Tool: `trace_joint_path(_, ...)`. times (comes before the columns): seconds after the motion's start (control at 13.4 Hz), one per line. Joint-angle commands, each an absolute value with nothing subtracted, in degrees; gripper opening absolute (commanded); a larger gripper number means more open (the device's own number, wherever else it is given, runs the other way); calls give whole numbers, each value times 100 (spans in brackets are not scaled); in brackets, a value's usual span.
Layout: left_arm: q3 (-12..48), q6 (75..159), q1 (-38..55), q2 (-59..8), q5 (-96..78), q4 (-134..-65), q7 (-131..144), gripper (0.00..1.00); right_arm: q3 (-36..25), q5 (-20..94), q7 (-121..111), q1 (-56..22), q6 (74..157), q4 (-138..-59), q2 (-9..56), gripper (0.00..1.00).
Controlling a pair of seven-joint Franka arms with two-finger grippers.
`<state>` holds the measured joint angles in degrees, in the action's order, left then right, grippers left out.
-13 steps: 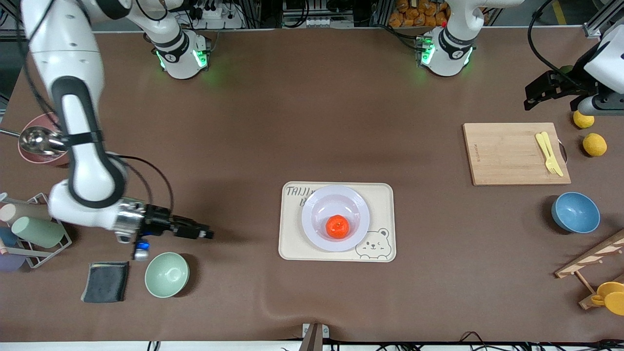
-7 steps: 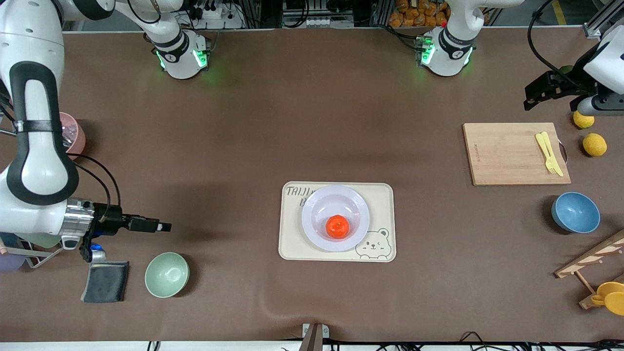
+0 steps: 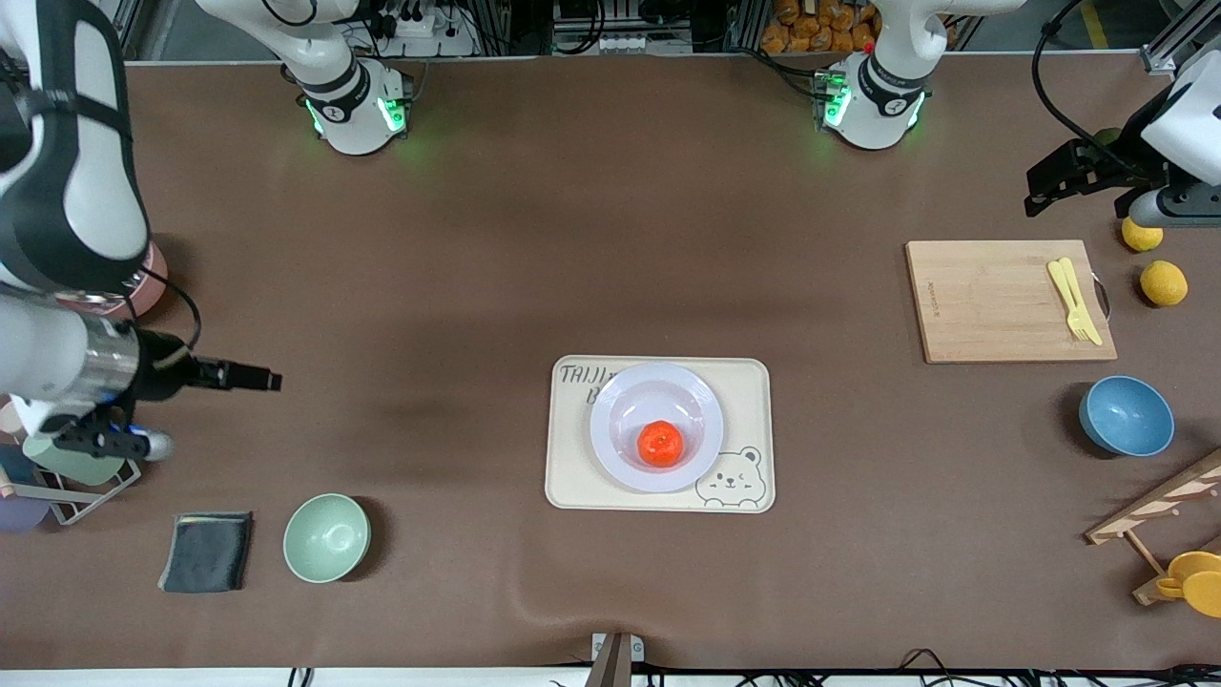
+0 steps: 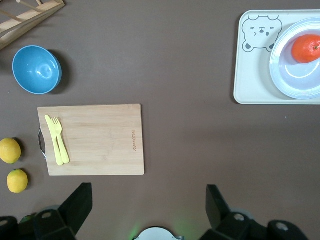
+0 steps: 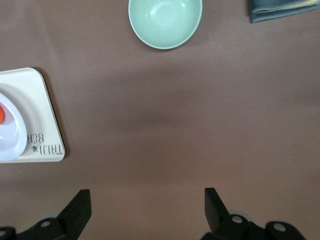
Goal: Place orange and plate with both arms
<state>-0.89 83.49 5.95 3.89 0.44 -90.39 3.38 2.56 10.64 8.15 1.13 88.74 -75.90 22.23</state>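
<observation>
While hanging up over bare tabletop at the right arm's end, right gripper (image 3: 262, 381) sits with fingers spread wide, nothing between them, same story in its own wrist view (image 5: 145, 212). Well apart from the orange (image 3: 660, 444), which rests in the sunken centre of the plate (image 3: 615, 448), toward the edge nearer the front camera. Plate itself parked on the cream tray (image 3: 749, 382) with the little bear drawn on it, about mid-table. Mint-green bowl (image 3: 326, 537) and dark folded cloth (image 3: 206, 551) lie nearer the front camera than the spot under that gripper, side by side but not touching.

Over at the other end, left gripper (image 3: 1045, 186) just waiting up in the air, fingers also splayed open and empty, clear in the left wrist view (image 4: 147, 210). Looks down on the wooden cutting board (image 3: 992, 301) with yellow cutlery (image 3: 1074, 299) on it, two yellow fruits (image 3: 1164, 282) just beside the board, blue bowl (image 3: 1126, 415) nearer the front camera than the board.

Compared with a second ago: right arm pulled back and away from the tray, gripper previously low just above the mint-green bowl, now drawn off toward the table's end and farther from the plate. Orange, plate and tray haven't budged. Left arm same pose throughout.
</observation>
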Motion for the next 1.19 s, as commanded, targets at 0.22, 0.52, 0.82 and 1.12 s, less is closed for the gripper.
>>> trace_joint_path(0.22, -53, 8349, 571, 431, 62, -9018, 396, 100, 272, 88, 870, -35, 8850, -8725, 740, 100)
trace_joint_path(0.52, -53, 8376, 580, 439, 62, -9026, 396, 100, 246, 132, 809, 9, 8956, -9323, 186, 100)
trace_joint_path(0.82, -53, 8385, 571, 431, 62, -9026, 387, 100, 237, 141, 730, 123, 8983, -9545, -131, 100)
trace_joint_path(1.12, -53, 8420, 571, 431, 149, -9026, 395, 100, 229, 149, 721, 175, 9070, -9273, -44, 100)
